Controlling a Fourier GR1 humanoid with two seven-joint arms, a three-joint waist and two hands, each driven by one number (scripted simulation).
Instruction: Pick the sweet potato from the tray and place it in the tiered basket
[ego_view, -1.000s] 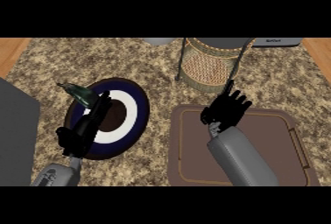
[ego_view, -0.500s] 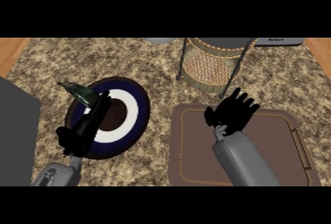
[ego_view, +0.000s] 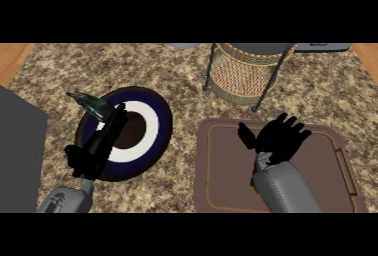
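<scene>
Counter top was speckled granite, wood edge at the far corners, a dark grey block at your left. Brown tray sat at lower right, and your right hand was over its middle, fingers spread and straight, released, grasping nothing. The sweet potato didn't show anywhere on the bare parts of the tray; if it was there, the hand and forearm hid it, so you couldn't tell its position from this view. Tiered basket, woven with dark metal legs, stood just beyond the tray's far edge, apart from the hand. Your left hand lay over the lower left of a round blue-and-white plate with a dark centre, fingers stretched long and relaxed. A dark green item lay at the plate's upper left rim
</scene>
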